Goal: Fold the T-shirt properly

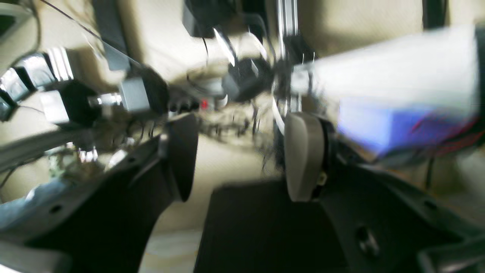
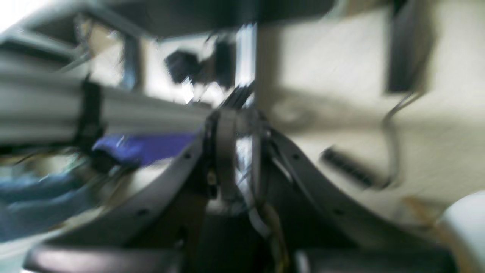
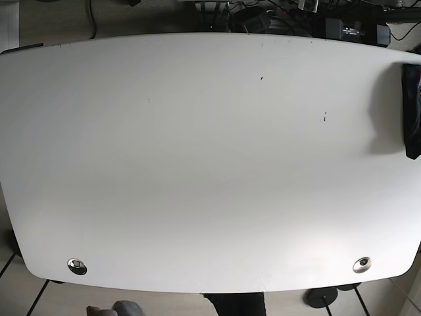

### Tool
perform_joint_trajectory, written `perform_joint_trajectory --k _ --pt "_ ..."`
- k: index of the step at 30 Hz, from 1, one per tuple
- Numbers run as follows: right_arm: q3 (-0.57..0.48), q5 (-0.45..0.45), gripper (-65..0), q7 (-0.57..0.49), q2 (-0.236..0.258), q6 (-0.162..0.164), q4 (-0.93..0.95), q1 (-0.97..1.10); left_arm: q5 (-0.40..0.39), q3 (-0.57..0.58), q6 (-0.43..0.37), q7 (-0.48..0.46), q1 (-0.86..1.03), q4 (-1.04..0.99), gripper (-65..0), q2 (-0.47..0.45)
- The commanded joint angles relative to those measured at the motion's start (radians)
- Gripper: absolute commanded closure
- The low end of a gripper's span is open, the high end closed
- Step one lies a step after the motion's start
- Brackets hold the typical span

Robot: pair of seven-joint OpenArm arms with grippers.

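Observation:
No T-shirt lies on the white table (image 3: 210, 164) in the base view, and neither arm shows there. Both wrist views are badly blurred and look out past the table at floor and frame. My left gripper (image 1: 242, 159) is open and empty, with a wide gap between its dark finger (image 1: 182, 155) and its grey pad (image 1: 303, 155). My right gripper (image 2: 238, 163) has its fingers drawn almost together, with only a narrow slit and nothing held. A blurred blue cloth-like mass (image 2: 34, 204) lies low at the left of the right wrist view; I cannot tell whether it is the shirt.
A dark object (image 3: 412, 108) hangs at the table's right edge. Cables and black boxes (image 3: 342, 26) lie behind the far edge. Metal frame rails (image 2: 45, 113), a purple shape (image 1: 398, 125) and cables show in the wrist views.

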State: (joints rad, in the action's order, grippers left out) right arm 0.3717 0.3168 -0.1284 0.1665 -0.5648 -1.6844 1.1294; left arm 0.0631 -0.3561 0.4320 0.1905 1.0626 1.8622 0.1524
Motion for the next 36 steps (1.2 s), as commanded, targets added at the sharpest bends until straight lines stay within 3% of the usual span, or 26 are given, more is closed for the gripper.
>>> perform_joint_trajectory --k 1,7,15,16,18,21,26,29,31,33,36 --pt "0.017 0.008 -7.1 -0.018 0.003 -0.01 -0.072 0.022 -0.058 -0.005 0.001 -0.021 0.014 0.084 -33.1 0.002" --pt "0.083 0.006 -7.1 -0.018 0.001 -0.01 -0.227 -0.051 -0.085 -0.005 0.001 -0.023 -0.08 0.156 -33.1 0.005" --pt "0.079 0.008 -8.1 -0.018 0.003 -0.01 -0.233 -0.197 -0.085 -0.004 0.001 -0.021 -0.203 0.156 -34.9 0.005" --pt "0.077 0.008 -9.4 -0.018 0.003 -0.01 -0.233 -0.213 -0.085 -0.002 0.001 -0.021 -0.209 0.156 -37.6 0.005" --pt "0.077 0.006 -17.9 0.006 0.003 -0.01 -0.233 -0.259 -0.087 -0.001 0.001 -0.021 -0.224 0.156 -44.4 0.005" --pt "0.077 0.008 -29.6 0.126 0.005 -0.019 -0.234 -0.355 -0.087 0.002 0.001 -0.021 -0.236 0.155 -45.8 0.002" --pt "0.074 0.009 -38.5 0.292 0.006 -0.021 -0.267 -0.486 -0.085 -0.004 0.001 -0.019 -0.27 0.147 -45.8 0.002" --pt "0.074 0.012 -44.4 0.461 0.005 -0.022 -0.274 -0.615 -0.084 -0.005 0.001 -0.019 -0.302 0.141 -45.8 0.002" --pt "0.074 0.055 -44.5 0.577 0.003 -0.054 -0.27 -0.691 -0.084 -0.005 0.001 -0.019 -0.305 0.141 -45.8 0.002" --pt "0.079 0.118 -44.5 0.757 0.005 -0.11 -0.257 -0.779 -0.082 -0.005 0.001 -0.019 -0.307 0.141 -45.8 0.002" --pt "0.082 0.201 -44.5 0.956 0.003 -0.125 -0.188 -0.882 -0.082 -0.005 0.001 -0.019 -0.316 0.141 -45.8 0.003"
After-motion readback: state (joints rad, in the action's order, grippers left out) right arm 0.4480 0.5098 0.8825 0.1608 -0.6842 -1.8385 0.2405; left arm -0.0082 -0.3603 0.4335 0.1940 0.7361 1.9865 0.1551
